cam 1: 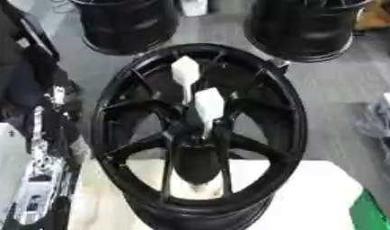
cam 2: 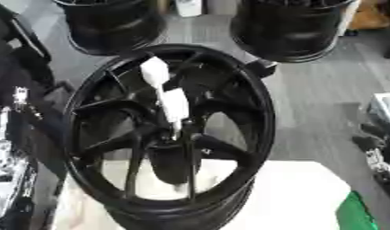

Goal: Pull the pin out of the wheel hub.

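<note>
Though unlabelled (blurred), the wheel hub point(cam 1: 200, 134) lies flat.

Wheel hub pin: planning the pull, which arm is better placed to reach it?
Probably left: the left arm lies beside the wheel hub rim, nearer the white pin; the right barely shows.

From above, your way down to the wheel hub point(cam 1: 200, 134) is open. At the centre a white pin-like piece point(cam 1: 207, 108) stands up, with a second white piece point(cam 1: 185, 72) just behind it, so you meet those first. The spokes leave gaps on either side (the near ones show the pale table point(cam 1: 324, 188) through them). On your left, a black and silver arm point(cam 1: 41, 134) crowds the rim. Two more black wheels point(cam 2: 292, 27) stand well behind, on the grey floor point(cam 1: 339, 85).
</note>
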